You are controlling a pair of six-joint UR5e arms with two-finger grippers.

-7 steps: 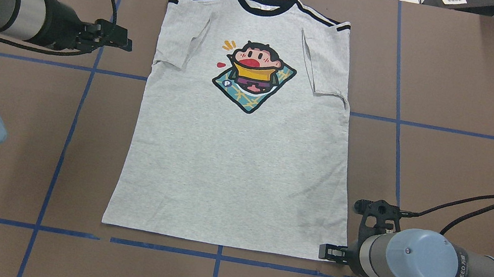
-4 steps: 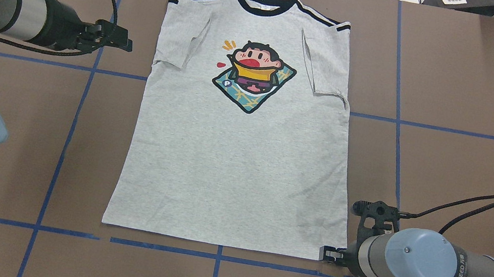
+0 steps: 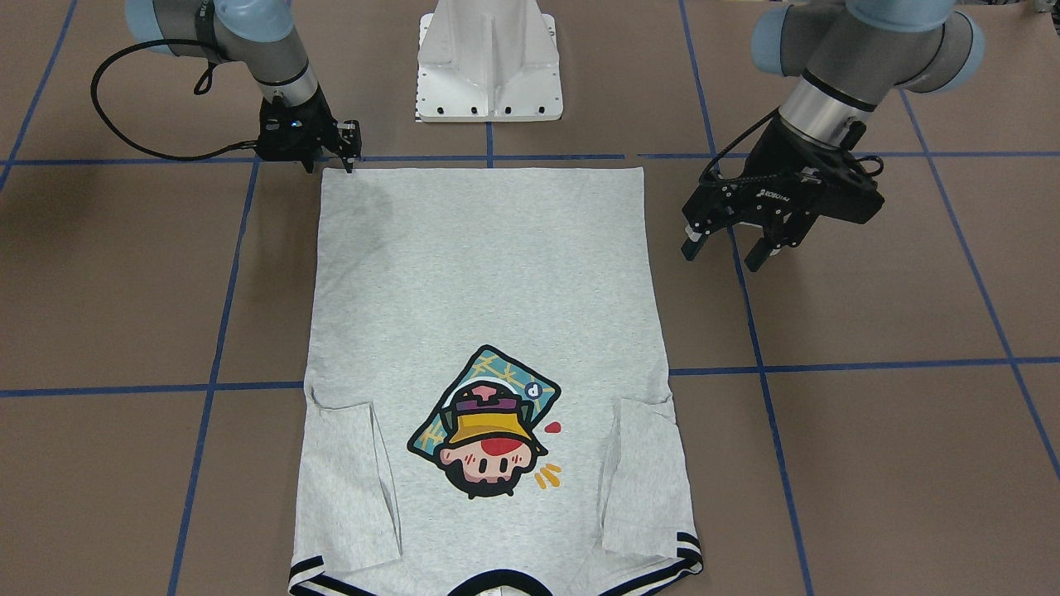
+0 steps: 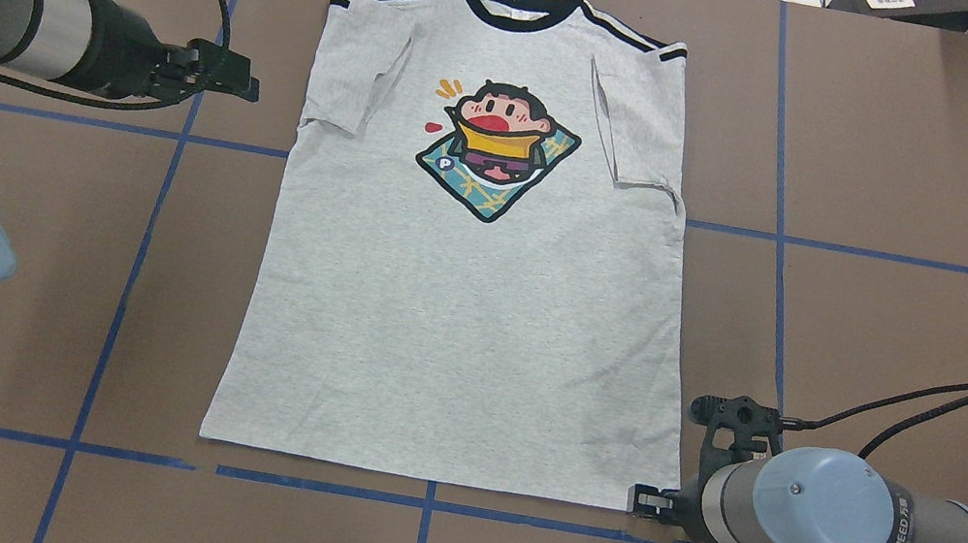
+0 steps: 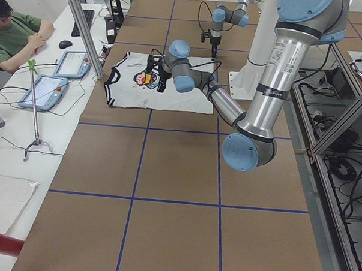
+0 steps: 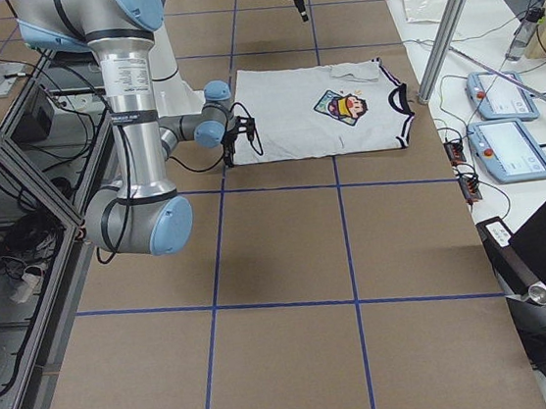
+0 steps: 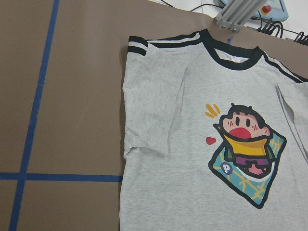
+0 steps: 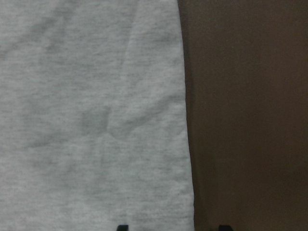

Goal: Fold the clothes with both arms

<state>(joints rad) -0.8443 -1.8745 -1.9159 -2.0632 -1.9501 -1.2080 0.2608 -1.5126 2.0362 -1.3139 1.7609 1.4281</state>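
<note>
Brown table [image 4: 905, 165]: right gripper [image 3: 351, 156], seemingly parted over T-shirt [image 4: 455, 326] corner, may catch one layer; left gripper [image 3: 720, 255] wide.

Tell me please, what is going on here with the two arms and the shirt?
A robot is getting ready to fold a grey T-shirt, which lies flat on the brown table, print up, with both sleeves folded in. The right gripper is down at the hem corner on its own side, open, with its fingers either side of the cloth edge. The left gripper is open too, off the shirt's other side and touching nothing. Nothing is lifted yet.
</note>
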